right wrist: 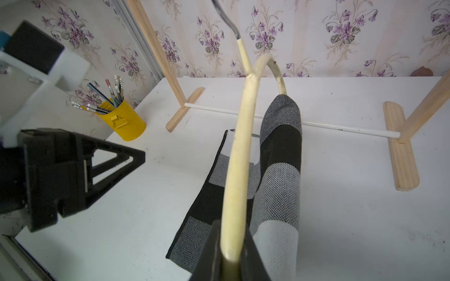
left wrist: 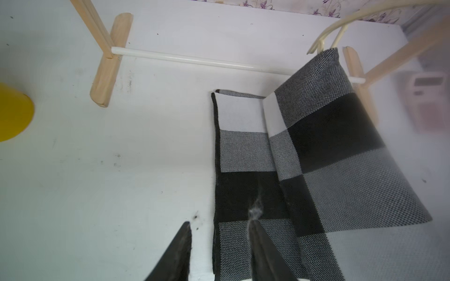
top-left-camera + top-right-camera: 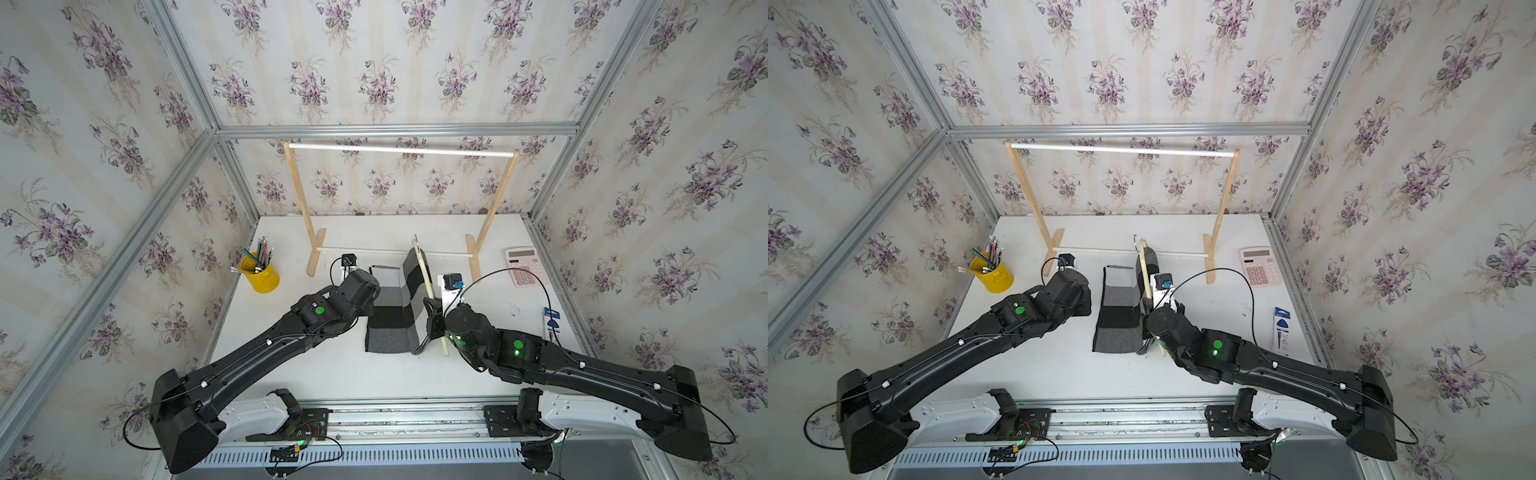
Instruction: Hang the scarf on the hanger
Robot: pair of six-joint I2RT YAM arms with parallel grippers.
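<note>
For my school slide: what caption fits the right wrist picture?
Right gripper holds the hanger, scarf draped over its far end.

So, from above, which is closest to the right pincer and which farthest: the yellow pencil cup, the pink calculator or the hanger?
1. The hanger, gripped in the right pincer itself.
2. The pink calculator, on the right side, farther back.
3. The yellow pencil cup, across on the left, past the scarf.
</note>
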